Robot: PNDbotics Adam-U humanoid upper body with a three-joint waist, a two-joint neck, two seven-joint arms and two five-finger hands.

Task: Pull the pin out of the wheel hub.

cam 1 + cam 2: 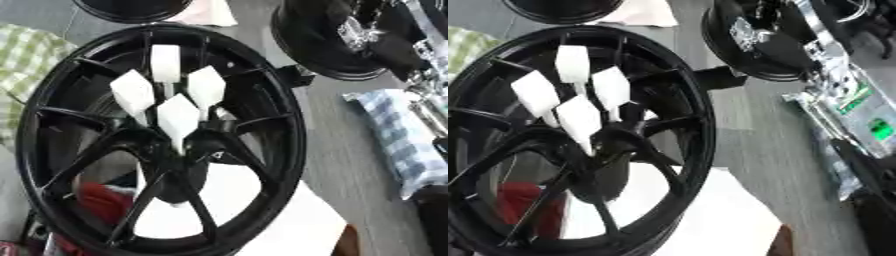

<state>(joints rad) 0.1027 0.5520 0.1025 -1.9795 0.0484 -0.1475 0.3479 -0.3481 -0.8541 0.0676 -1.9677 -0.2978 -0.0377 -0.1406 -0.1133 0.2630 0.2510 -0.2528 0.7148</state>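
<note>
A large black wheel point(271, 100) fills the left and middle of both eye views, and its spokes meet at the hub point(179, 160). Several white cube-headed pins point(178, 117) stand close together just above the hub, points toward it. My right arm point(833, 65), silver and black with green stickers, reaches in from the right edge, well apart from the pins. Its hand, silver and black, shows at the upper right. No hand touches the pins or the wheel. My left hand does not show.
A second black wheel point(324, 50) lies at the upper right and a third point(131, 7) at the top edge. A blue checked cloth point(394, 135) lies right, a green checked cloth point(22, 55) left. White sheet point(289, 220) under the wheel; something red point(105, 200) behind the spokes.
</note>
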